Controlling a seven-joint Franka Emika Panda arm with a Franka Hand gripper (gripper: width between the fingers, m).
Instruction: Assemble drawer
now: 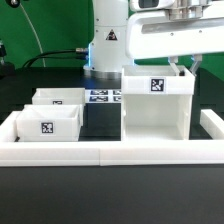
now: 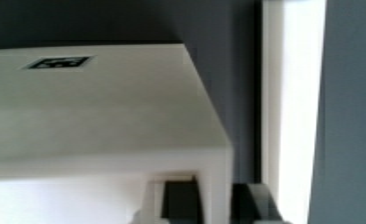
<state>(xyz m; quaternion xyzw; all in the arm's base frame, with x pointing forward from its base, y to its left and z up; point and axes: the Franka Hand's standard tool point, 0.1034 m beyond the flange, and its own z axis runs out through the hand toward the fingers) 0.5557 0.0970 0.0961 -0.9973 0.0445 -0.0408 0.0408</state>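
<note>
The white drawer housing [image 1: 155, 105] stands upright on the black table at the exterior view's right, with a tag on its front. Two small open-top trays, one [image 1: 48, 120] in front and one [image 1: 58, 97] behind, sit at the left, each tagged. My gripper [image 1: 183, 68] is down on the top of the housing's right wall. In the wrist view the housing's tagged face [image 2: 91, 110] fills the left part of the picture. My gripper [image 2: 215, 205] has its two dark fingers [image 2: 176, 200] on either side of the thin white wall, close against it.
The marker board [image 1: 100, 97] lies flat between the trays and the housing. A long low white wall [image 1: 110, 153] borders the black surface along the front and both sides. The robot's base [image 1: 105, 40] stands behind.
</note>
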